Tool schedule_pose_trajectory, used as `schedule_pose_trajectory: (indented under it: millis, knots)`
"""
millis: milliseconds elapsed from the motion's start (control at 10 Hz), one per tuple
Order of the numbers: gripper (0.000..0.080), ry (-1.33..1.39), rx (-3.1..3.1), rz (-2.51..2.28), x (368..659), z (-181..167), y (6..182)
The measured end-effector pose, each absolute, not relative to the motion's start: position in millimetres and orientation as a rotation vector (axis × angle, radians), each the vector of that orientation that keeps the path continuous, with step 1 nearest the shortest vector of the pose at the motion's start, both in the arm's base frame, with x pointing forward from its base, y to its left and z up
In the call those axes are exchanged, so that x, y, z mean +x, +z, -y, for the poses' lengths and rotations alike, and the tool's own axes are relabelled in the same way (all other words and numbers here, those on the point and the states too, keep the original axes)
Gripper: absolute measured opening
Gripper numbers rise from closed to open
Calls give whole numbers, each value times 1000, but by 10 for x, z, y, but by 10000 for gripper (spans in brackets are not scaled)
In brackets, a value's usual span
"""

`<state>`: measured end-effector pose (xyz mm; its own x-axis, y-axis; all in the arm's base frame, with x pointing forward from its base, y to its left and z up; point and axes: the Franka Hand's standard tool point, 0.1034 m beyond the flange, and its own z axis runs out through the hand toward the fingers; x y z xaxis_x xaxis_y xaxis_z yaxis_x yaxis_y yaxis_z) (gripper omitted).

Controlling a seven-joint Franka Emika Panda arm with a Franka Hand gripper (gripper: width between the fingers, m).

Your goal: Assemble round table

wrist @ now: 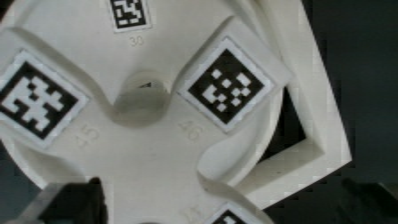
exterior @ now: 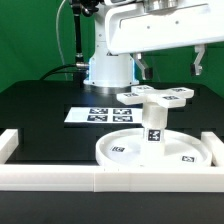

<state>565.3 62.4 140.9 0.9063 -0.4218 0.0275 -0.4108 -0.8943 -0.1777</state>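
The large round disc point(exterior: 120, 150) lies flat inside the white frame. The short post point(exterior: 155, 128) stands upright on its middle. The four-armed cross foot point(exterior: 155, 97) sits across the top of the post. My gripper point(exterior: 170, 75) hangs just above the foot, open and empty, its two fingers spread wide over the foot's arms. In the wrist view the foot point(wrist: 178, 130) fills the picture, with its tags and its centre socket point(wrist: 143, 100). Two dark fingertips show at the edge.
The white straight-walled frame point(exterior: 110, 180) runs along the front and both sides of the disc. The marker board point(exterior: 95, 115) lies on the black table behind it. The robot base point(exterior: 108, 68) stands at the back.
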Motion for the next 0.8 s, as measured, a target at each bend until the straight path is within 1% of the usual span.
schedule_pose_trajectory:
  millis: [400,800]
  knots:
    - [649,-124,-2967,-302,5653,-582,1396]
    - [649,-152,-3035,518,5673,-564,1412]
